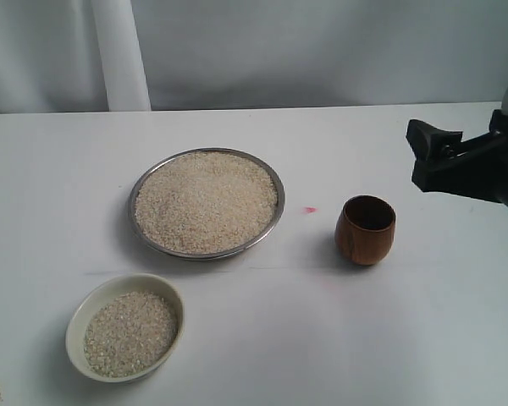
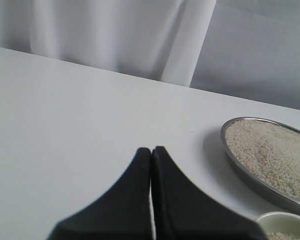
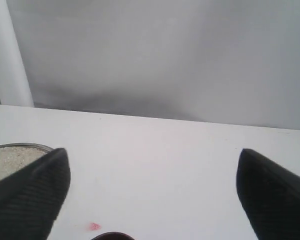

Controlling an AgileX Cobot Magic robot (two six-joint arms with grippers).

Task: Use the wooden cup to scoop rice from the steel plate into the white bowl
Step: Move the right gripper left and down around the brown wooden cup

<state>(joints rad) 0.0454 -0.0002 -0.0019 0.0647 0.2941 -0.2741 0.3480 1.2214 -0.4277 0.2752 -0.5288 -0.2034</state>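
The steel plate [image 1: 134,205] sits mid-table, heaped with rice [image 1: 207,201]. In front of it to the left, the white bowl [image 1: 74,324] holds some rice [image 1: 131,333]. The wooden cup [image 1: 366,230] stands upright and alone to the right of the plate. My right gripper [image 1: 422,156] hovers open above and to the right of the cup, nothing between its fingers. In the right wrist view the gripper [image 3: 152,155] gapes wide, with the cup's rim [image 3: 112,236] just below it. My left gripper [image 2: 151,150] is shut on nothing, near the plate [image 2: 240,165] and bowl [image 2: 282,216].
A small pink mark [image 1: 309,209] lies on the white table between plate and cup. A white curtain with a vertical pole [image 1: 118,55] closes off the back edge. Bare tabletop stretches in front of the cup and to its right.
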